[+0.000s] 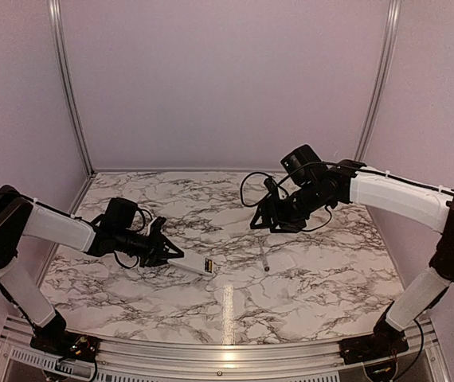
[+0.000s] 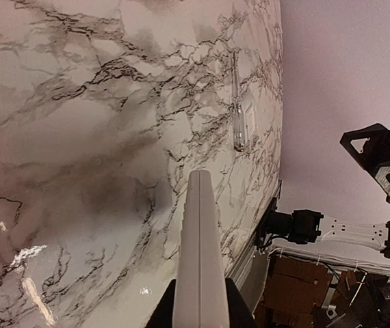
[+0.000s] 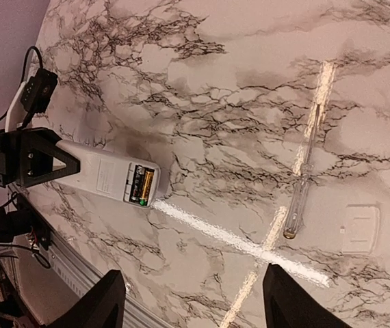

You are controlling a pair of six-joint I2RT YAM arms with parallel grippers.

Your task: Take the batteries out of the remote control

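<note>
The white remote control [image 1: 193, 262] lies low over the marble table with its open battery recess at its right end. My left gripper [image 1: 168, 254] is shut on its left end. In the left wrist view the remote [image 2: 200, 239] shows edge-on between the dark fingers [image 2: 162, 316]. In the right wrist view the remote [image 3: 102, 176] shows its recess with the gold and dark batteries [image 3: 140, 186] inside. My right gripper [image 1: 268, 220] hangs open and empty above the table, up and right of the remote; its fingertips [image 3: 106, 301] frame bare table.
A clear-handled screwdriver [image 3: 303, 184] lies on the table right of the remote, also in the top view [image 1: 263, 259]. A small flat white cover plate [image 3: 359, 229] lies beside it. Pale walls and metal posts close in the table.
</note>
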